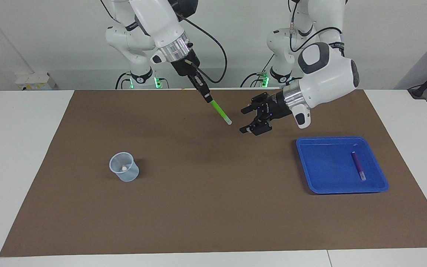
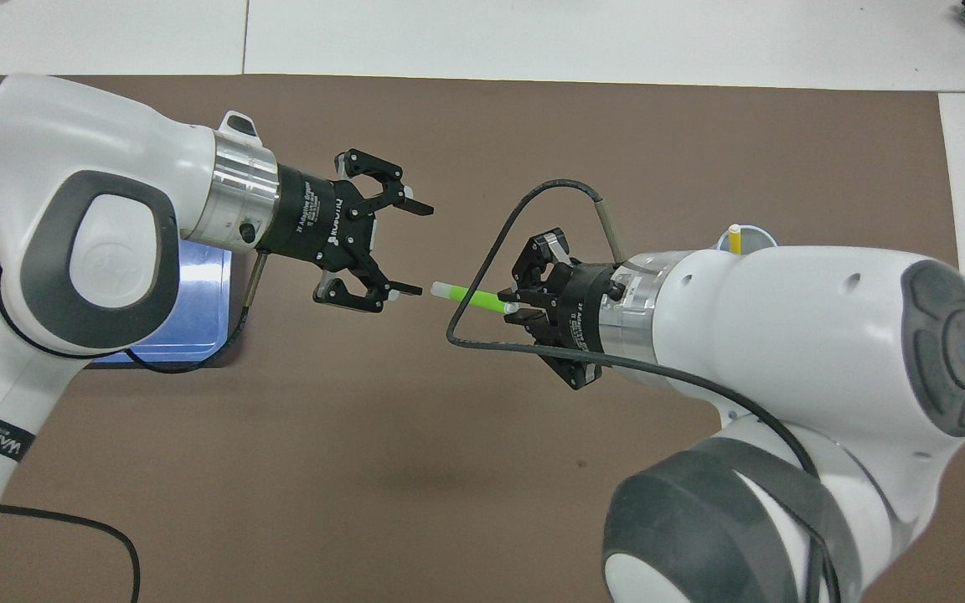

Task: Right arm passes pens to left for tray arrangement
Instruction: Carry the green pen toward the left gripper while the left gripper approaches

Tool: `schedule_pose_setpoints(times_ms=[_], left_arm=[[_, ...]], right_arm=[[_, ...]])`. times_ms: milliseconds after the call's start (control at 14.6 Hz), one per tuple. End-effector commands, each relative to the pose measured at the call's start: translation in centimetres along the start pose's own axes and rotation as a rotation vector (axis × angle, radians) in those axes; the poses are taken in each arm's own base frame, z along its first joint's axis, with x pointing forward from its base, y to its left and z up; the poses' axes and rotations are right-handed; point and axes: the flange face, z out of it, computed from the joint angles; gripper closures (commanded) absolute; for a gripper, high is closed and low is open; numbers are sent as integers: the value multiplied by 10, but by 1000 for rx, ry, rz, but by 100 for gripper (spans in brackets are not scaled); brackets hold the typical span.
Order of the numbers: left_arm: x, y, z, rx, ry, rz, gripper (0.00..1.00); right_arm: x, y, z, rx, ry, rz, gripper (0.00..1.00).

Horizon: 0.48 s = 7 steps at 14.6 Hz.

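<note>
tray (image 2: 198, 335) — mostly under left arm (image 2: 80, 243)
</note>
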Motion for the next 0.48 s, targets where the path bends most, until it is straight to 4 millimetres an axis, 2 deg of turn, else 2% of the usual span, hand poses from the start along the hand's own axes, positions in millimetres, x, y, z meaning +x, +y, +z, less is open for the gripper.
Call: schedule_pose_setpoints(times_ms=[0,137,205,410], left_arm=[[-12,-6,6,-12,-2,-10,12],[-19,-9,13,-1,0,-1,13],[-22,-11,16,7,0,4,13],[-13,-26,28,38,28,37,21]], right_arm=[[1,-5,1,8,-31,46,100],[0,-5,3,3,-32,57,100],[-7,-3,6,-4,-36,45,100],[-10,-2,7,-6,-38,41,100]])
